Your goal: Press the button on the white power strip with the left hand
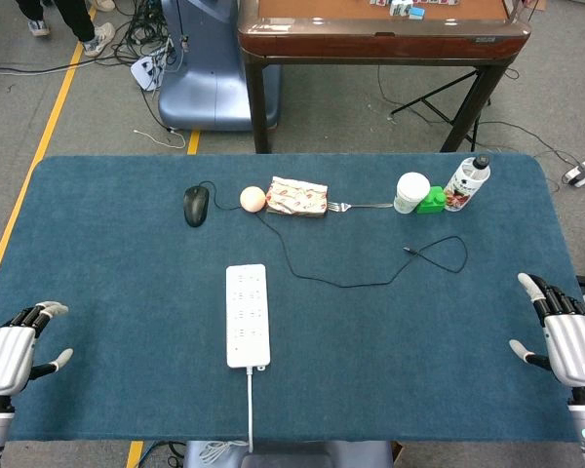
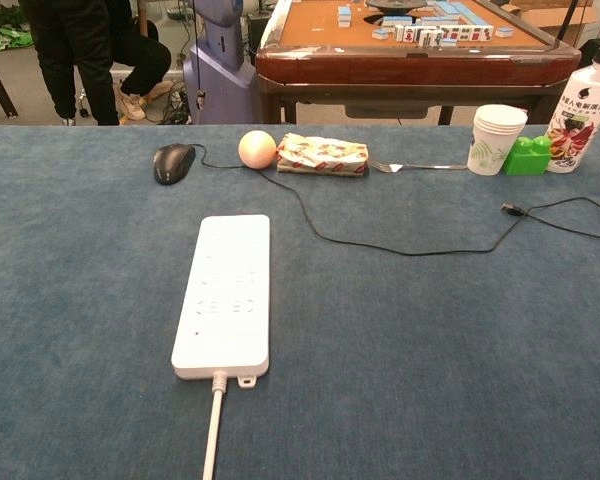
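The white power strip (image 1: 247,314) lies lengthwise on the blue table (image 1: 390,331), left of centre, with its cord (image 1: 251,409) running off the near edge. The chest view shows the strip (image 2: 226,292) close up; I cannot make out its button. My left hand (image 1: 15,351) hovers over the near left corner, far left of the strip, fingers apart and holding nothing. My right hand (image 1: 565,331) hovers over the near right edge, also open and empty. Neither hand appears in the chest view.
Along the far side sit a black mouse (image 1: 195,205) with its loose cable (image 1: 370,278), a peach-coloured ball (image 1: 253,198), a patterned packet (image 1: 296,196), a fork (image 1: 356,206), paper cups (image 1: 410,191), a green block (image 1: 431,200) and a bottle (image 1: 466,182).
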